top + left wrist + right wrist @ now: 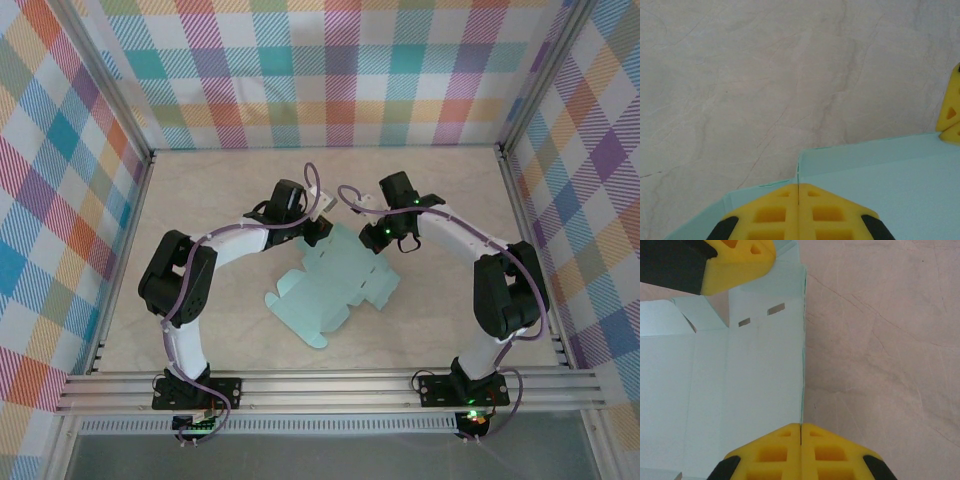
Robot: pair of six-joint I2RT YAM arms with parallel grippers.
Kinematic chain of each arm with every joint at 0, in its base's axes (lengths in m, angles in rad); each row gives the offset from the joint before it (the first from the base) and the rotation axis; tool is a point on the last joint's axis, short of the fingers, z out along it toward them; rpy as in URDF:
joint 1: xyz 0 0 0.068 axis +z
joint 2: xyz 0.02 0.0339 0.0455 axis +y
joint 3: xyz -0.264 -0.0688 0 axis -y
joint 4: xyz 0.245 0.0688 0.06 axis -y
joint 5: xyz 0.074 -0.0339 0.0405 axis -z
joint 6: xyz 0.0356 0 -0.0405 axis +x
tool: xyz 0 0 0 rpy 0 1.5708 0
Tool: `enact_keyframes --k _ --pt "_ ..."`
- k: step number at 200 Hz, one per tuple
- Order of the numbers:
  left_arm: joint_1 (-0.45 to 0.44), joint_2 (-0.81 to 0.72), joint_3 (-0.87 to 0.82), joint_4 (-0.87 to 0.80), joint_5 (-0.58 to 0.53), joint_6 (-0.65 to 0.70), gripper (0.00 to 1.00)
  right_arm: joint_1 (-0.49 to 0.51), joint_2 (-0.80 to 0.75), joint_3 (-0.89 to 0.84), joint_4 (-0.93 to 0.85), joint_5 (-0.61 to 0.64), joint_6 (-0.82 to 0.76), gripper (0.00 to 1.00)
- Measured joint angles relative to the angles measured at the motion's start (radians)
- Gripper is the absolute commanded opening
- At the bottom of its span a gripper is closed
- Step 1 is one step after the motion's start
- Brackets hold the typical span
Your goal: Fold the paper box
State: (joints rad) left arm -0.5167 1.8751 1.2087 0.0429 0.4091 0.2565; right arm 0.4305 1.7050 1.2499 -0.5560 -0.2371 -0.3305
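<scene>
Fig.: pale mint-teal die-cut card sheet, the paper box [335, 285], lies at ctr of beige marbled tabletop [220, 190]. L gripper [798, 186] pinches its 11 o'clock edge, jaws closed on card. R gripper [801, 425] likewise clamps its 1 o'clock edge.

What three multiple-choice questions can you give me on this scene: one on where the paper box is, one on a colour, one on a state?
1. Where does the paper box lie?
A. On the table, between the left gripper and the right gripper
B. On the front rail
C. Against the back wall

2. What colour are the fingers?
A. Red
B. Yellow
C. Blue

3. How does the left gripper stand?
A. Wide open
B. Shut on the box's edge
C. Holding a cup

Answers: A, the flat sheet lies mid-table with a gripper at each far corner. B, both wrist views show yellow fingers. B, its fingers meet with the card edge between them.
</scene>
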Motion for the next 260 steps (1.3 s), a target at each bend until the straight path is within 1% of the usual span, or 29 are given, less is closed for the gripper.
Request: enact_keyframes --k 7,18,35,54,59,71,94,112,126,158,180,202,226,260 --pt "0.000 0.000 0.000 0.000 -0.001 0.003 0.00 0.000 0.000 0.000 0.000 0.000 0.000 0.05" --pt "0.000 -0.001 -0.002 0.002 -0.003 0.005 0.00 0.000 0.000 0.000 0.000 0.000 0.000 0.22" --pt "-0.002 -0.008 -0.014 0.005 -0.014 0.008 0.00 -0.001 0.000 0.003 0.000 0.000 0.000 0.35" --pt "-0.006 -0.020 -0.035 0.012 -0.027 0.016 0.00 -0.006 0.000 0.003 0.002 -0.001 0.000 0.38" --pt "-0.006 -0.022 -0.040 0.013 -0.029 0.018 0.00 -0.009 0.000 0.003 0.002 -0.002 0.000 0.41" --pt "-0.006 -0.026 -0.047 0.014 -0.033 0.022 0.00 -0.014 0.000 0.003 0.002 -0.007 0.000 0.42" --pt "-0.006 -0.031 -0.056 0.017 -0.036 0.025 0.00 -0.043 0.000 0.003 0.002 -0.032 -0.003 0.47" --pt "-0.006 -0.032 -0.060 0.021 -0.036 0.025 0.00 -0.064 0.000 0.003 0.002 -0.067 -0.025 0.47" --pt "-0.006 -0.032 -0.061 0.023 -0.036 0.025 0.00 -0.078 0.000 0.003 0.002 -0.099 -0.050 0.46" --pt "-0.006 -0.032 -0.061 0.024 -0.036 0.025 0.00 -0.077 0.000 -0.013 0.024 -0.151 -0.097 0.38" --pt "-0.006 -0.032 -0.061 0.024 -0.036 0.025 0.00 -0.076 0.000 -0.048 0.041 -0.160 -0.143 0.37" --pt "-0.007 -0.032 -0.061 0.025 -0.036 0.025 0.00 -0.076 0.000 -0.071 0.040 -0.156 -0.181 0.33" --pt "-0.006 -0.032 -0.061 0.036 -0.036 0.025 0.00 -0.076 0.000 -0.071 0.042 -0.149 -0.200 0.29" --pt "-0.006 -0.033 -0.061 0.039 -0.036 0.025 0.00 -0.076 0.005 -0.071 0.039 -0.146 -0.213 0.27"
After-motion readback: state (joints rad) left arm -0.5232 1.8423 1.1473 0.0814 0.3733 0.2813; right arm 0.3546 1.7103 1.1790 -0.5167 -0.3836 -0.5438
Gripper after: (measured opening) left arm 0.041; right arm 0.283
